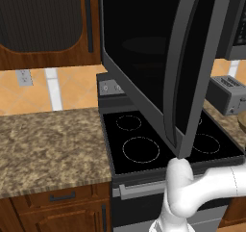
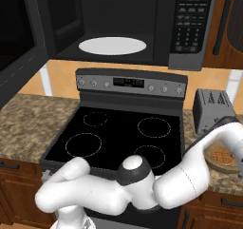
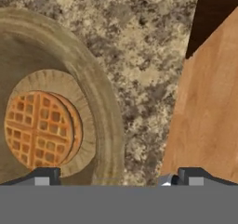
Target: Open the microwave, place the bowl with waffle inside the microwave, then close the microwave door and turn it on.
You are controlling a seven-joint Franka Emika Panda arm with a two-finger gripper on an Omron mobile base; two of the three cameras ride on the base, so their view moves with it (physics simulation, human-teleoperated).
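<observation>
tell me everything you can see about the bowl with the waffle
The bowl is round, tan and wood-grained, with a broad sloping wall and a flat base. An orange-brown gridded waffle lies flat in its bottom. It sits upright on the speckled granite counter right of the stove, in front of the toaster. The open fingers hover just over its rim; nothing grips it. The arm covers part of it in the right base view.

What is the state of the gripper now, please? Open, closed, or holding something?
Gripper: open, holding nothing; it hangs over the rim of the bowl with the waffle.
</observation>
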